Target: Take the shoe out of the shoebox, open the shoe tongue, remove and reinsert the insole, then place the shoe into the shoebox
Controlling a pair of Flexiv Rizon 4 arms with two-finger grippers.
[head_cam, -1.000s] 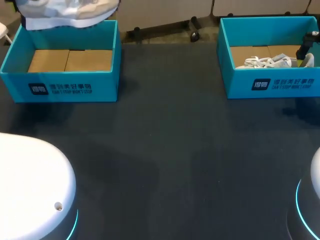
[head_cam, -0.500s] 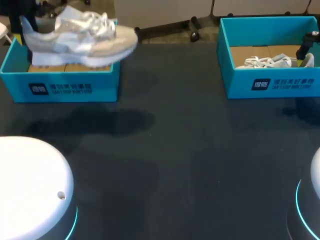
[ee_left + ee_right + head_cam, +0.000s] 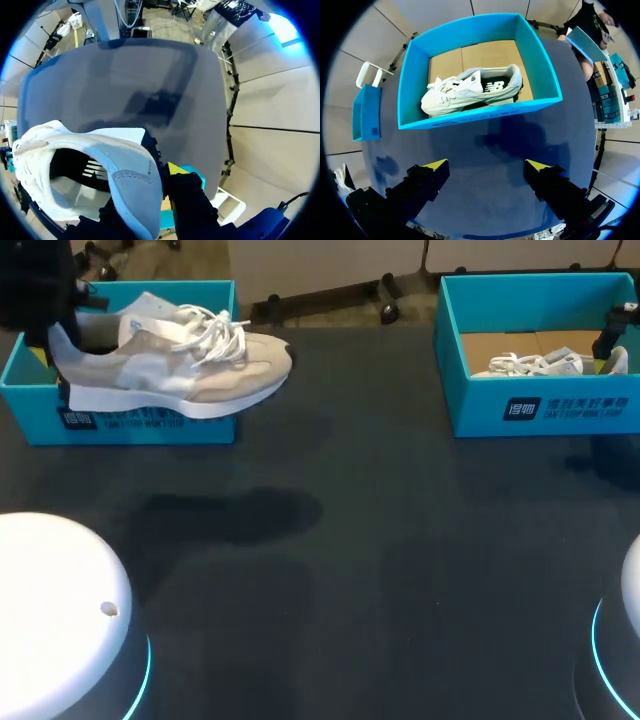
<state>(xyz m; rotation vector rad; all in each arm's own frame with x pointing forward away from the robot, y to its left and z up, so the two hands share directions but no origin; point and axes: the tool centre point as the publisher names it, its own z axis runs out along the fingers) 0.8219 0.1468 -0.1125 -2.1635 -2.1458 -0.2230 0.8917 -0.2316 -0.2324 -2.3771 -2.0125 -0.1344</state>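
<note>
My left gripper [image 3: 156,184] pinches the heel of the beige-and-white shoe [image 3: 175,368] (white laces, pale sole); right gripper [image 3: 487,169] gapes wide.

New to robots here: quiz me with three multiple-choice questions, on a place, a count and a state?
1. The beige-and-white lace-up sneaker is: A lying on the dark table; B held in the air; C hanging off the edge.
2. Open teal cardboard shoeboxes on the table: A one; B two; C three.
3. The right gripper is: A open, empty; B shut on a shoe; C shut on a box.
Answers: B, its shadow lies apart below; B, one each side; A, fingers apart over bare table.
</note>
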